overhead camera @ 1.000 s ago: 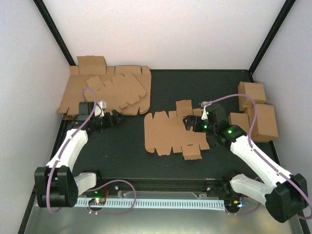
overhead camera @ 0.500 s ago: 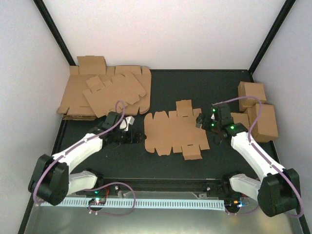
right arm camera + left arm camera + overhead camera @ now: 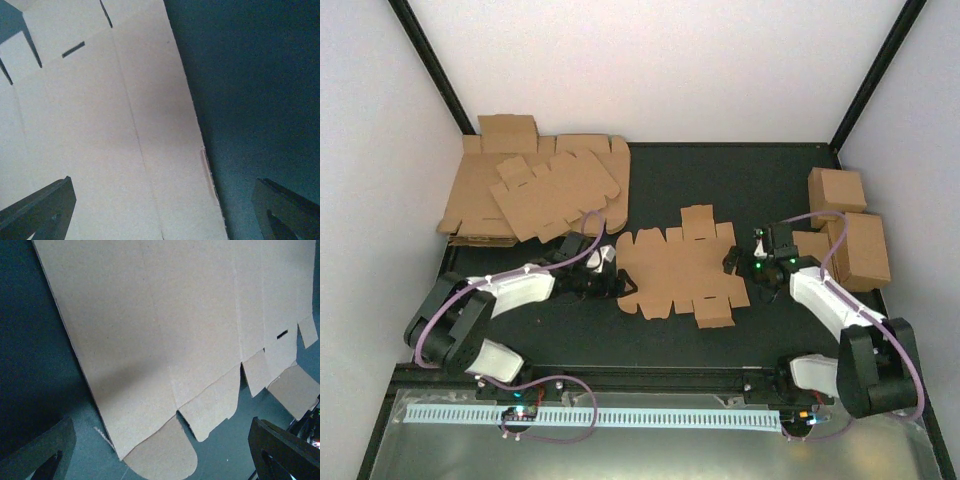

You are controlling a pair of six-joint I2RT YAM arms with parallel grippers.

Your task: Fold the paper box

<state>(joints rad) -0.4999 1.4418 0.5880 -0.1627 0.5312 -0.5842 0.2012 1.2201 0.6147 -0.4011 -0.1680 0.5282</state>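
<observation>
Dark flat table top (image 3: 720,180) sat inside a booth with plain white walls (image 3: 670,70). At the near edge lay a long white plastic strip with many little slots (image 3: 620,415). The two arm bases stood just beyond it, one on the left and one on the right.

In the middle of the table lay the paper box (image 3: 680,270), a brown cardboard piece cut with flaps and tabs. It was spread out flat and not folded yet.

The black two-finger left gripper (image 3: 615,285) was low at the left edge of the paper box. Its fingers (image 3: 45,450) were spread wide apart and held nothing. From the left wrist view, a round flap and some small tabs of the cardboard lay between them.

The black two-finger right gripper (image 3: 730,258) was at the right edge of the paper box. Its fingers (image 3: 40,210) were spread wide too and held nothing. The straight cardboard edge ran between them. I could not tell if either gripper touched the cardboard.

Far on the left was a thick heap of flat brown cardboard sheets (image 3: 535,190). Far on the right, by the wall, sat some small folded brown cardboard boxes (image 3: 865,250), close together.
</observation>
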